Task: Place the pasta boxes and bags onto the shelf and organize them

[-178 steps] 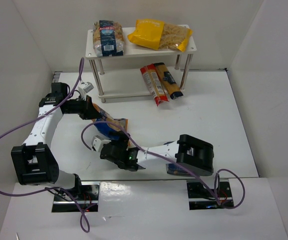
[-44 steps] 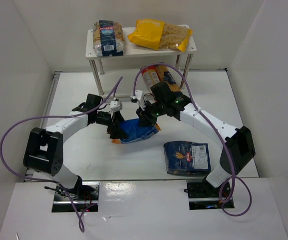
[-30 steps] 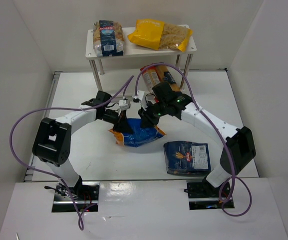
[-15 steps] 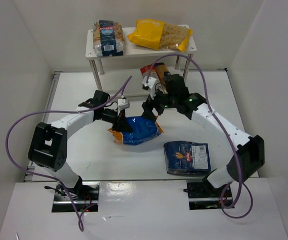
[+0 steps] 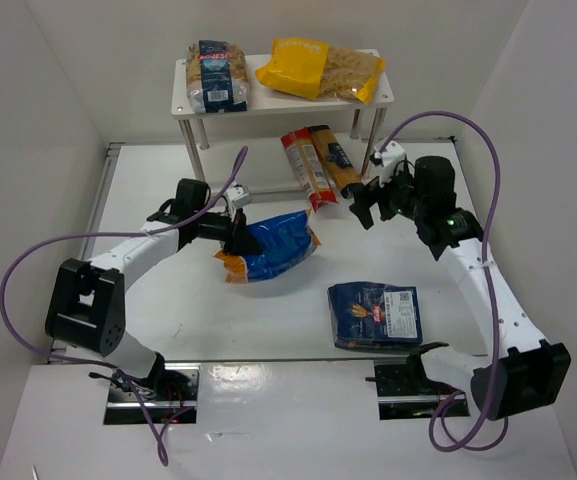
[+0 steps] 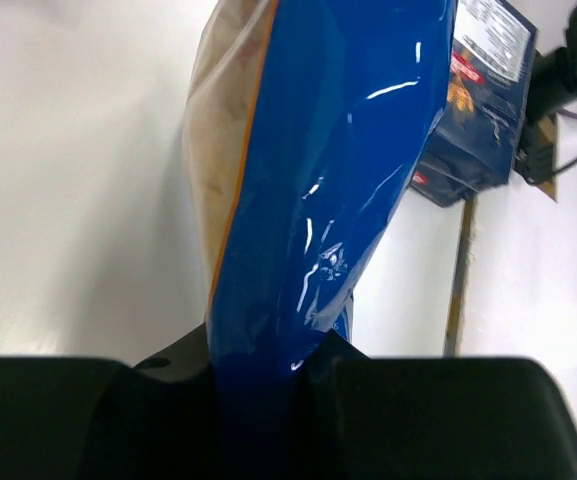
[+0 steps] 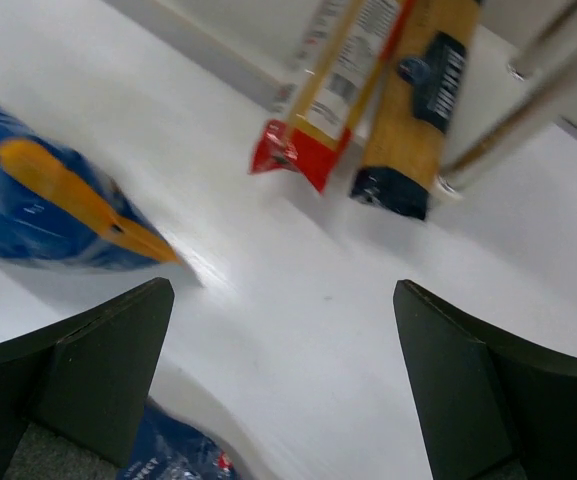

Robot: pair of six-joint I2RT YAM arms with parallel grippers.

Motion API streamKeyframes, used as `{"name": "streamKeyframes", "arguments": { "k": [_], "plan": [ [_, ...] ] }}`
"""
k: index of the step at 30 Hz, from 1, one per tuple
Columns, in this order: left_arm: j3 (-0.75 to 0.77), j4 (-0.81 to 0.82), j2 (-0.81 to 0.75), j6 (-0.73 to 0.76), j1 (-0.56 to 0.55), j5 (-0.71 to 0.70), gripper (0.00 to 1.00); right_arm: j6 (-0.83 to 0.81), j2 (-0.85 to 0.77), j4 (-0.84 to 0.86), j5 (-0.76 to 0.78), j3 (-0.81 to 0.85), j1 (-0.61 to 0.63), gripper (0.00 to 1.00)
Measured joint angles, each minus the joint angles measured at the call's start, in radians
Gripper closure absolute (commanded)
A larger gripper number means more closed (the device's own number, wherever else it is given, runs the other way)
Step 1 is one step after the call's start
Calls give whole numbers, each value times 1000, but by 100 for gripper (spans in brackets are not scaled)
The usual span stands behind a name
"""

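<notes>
The shelf [image 5: 268, 108] held 2 bags [image 5: 308, 68] on top and 2 long packets [image 5: 318, 165] below. The left gripper [image 5: 236, 232] had its jaws clamped on the blue-and-orange bag [image 5: 276, 246]. The right gripper [image 5: 366, 208] had its jaws apart and empty. The flat dark blue pack [image 5: 375, 314] lay unshelved on the desk [image 5: 168, 300].

— What do you see, and where?
— You've the yellow bag [image 5: 313, 68] and clear bag [image 5: 218, 76] atop the shelf [image 5: 181, 100], long packets [image 5: 315, 170] on its lower tier, blue-and-orange bag [image 5: 270, 246] and dark blue pack [image 5: 375, 314] out in front.

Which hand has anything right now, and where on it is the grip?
The left hand pinches the blue-and-orange bag by the edge at the end nearest that arm. The right hand is open and holds nothing.
</notes>
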Motion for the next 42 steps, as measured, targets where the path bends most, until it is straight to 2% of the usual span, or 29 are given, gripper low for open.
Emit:
{"name": "streamKeyframes", "arguments": {
  "k": [11, 20, 35, 42],
  "plan": [
    [-93, 216, -114, -315, 26, -211, 100, 1, -145, -3, 53, -162, -287, 1],
    [-122, 346, -127, -491, 27, -355, 100, 8, -253, -5, -18, -233, -480, 1],
    [-126, 443, -122, -639, 32, -616, 100, 8, -254, -3, -126, -260, -609, 1],
    [-110, 475, -39, -652, 48, -732, 100, 7, -251, -4, -144, -262, -626, 1]
  ]
}}
